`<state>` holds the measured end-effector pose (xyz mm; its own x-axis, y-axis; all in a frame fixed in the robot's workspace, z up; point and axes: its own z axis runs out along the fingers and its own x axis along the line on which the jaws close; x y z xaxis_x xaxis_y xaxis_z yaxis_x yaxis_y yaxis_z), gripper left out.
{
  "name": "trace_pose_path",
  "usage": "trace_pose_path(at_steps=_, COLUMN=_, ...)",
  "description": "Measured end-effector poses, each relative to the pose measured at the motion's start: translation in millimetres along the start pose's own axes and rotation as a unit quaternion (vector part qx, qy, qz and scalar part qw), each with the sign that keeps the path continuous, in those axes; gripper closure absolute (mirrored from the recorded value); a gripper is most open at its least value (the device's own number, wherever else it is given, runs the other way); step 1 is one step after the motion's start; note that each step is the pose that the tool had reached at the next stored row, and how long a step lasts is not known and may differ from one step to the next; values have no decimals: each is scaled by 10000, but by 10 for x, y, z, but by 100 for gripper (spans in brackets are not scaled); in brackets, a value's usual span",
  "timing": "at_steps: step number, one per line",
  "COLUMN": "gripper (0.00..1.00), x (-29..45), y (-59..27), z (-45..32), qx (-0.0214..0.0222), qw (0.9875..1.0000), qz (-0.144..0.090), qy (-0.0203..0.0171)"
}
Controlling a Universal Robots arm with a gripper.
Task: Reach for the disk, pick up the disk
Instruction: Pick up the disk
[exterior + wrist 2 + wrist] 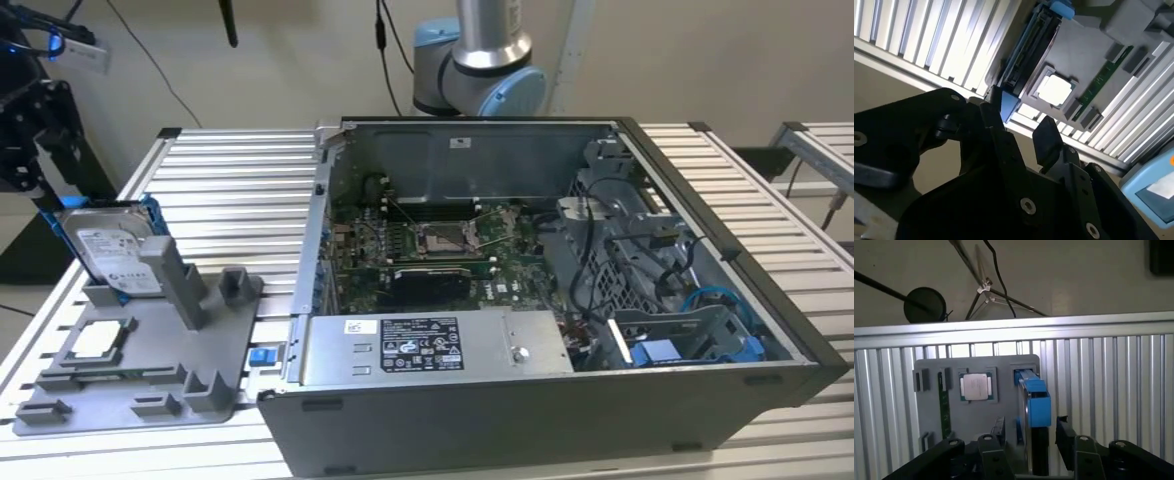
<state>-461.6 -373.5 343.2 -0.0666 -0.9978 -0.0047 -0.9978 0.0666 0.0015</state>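
Gripper (1024, 437) fingers are spread, one on either side of the disk (1037, 402), and in both wrist views a gap shows between each pad and the metal, so nothing is pinched yet. The disk stands on edge in a slot at one side of the grey fixture (1004, 370), with its blue bracket along the exposed edge. In the exterior view it leans against an upright post of that fixture, labelled face toward the camera. This upright seating appears deliberate. It leaves the disk's two broad faces free above the fixture base, so a narrow pinch across its thickness is possible without touching the base. The fingers are lined up with the disk's thin edge, which suits such a grasp. The processor chip (975, 386) lies flat in its own recess near the middle of the fixture, just beside the disk's slot and clear of the fingers. A green memory stick (944, 410) sits on edge on the chip's far side from the disk. Judged status: the reach is essentially complete, and closing and lifting are not yet done.
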Motion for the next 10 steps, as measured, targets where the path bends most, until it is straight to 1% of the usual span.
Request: trace_pose_path(at_steps=10, gripper=0, x=-24, y=1, z=181, qx=7, qw=9998, qz=-211, qy=0)
